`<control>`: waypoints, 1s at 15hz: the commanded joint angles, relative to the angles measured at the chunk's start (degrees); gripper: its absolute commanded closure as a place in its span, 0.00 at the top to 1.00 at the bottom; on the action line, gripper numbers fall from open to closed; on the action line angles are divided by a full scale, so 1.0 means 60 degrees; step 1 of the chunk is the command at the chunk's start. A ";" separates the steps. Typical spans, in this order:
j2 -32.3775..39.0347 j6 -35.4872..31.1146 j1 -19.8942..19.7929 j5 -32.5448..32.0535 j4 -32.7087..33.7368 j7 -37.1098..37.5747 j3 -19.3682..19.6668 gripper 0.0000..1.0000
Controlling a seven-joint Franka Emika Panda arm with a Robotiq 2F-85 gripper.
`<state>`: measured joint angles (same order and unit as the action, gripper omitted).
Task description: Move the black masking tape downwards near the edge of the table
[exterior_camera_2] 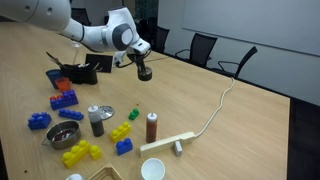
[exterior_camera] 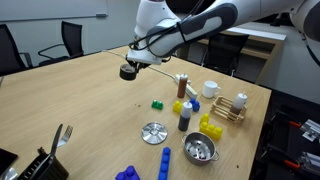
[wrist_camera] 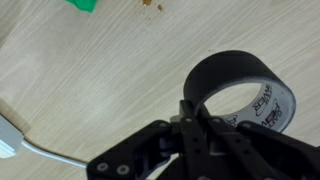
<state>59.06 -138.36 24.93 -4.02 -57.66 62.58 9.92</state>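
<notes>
The black masking tape (exterior_camera: 128, 71) is a thick black ring held in my gripper (exterior_camera: 132, 66), lifted well above the light tan table (exterior_camera: 90, 110). In the other exterior view the tape (exterior_camera_2: 144, 72) hangs below the gripper (exterior_camera_2: 142, 62) over the table (exterior_camera_2: 220, 130). In the wrist view the roll (wrist_camera: 240, 85) fills the right side, and the gripper fingers (wrist_camera: 197, 118) are pinched on its wall, one finger inside the hollow centre.
A silver disc (exterior_camera: 153, 132), metal bowl (exterior_camera: 199, 150), dark bottle (exterior_camera: 185, 115), brown bottle (exterior_camera: 181, 86), green block (exterior_camera: 157, 103), yellow and blue bricks, a white cup (exterior_camera: 211, 89) and wooden rack (exterior_camera: 230, 108) stand on the table. A white cable (exterior_camera_2: 215, 112) runs across it. Office chairs surround it.
</notes>
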 commanded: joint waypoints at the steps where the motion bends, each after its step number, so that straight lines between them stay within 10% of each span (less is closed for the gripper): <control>1: -0.1402 -0.0760 0.0451 -0.0135 -0.2291 0.0750 0.0275 0.02; 13: -0.5247 -0.1987 0.1782 -0.2653 -0.8086 0.4307 0.0483 0.02; 15: -0.4604 -0.1425 0.1318 -0.2571 -0.7103 0.4124 -0.0044 0.07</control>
<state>31.57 -147.28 34.61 -17.77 -100.51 86.33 11.63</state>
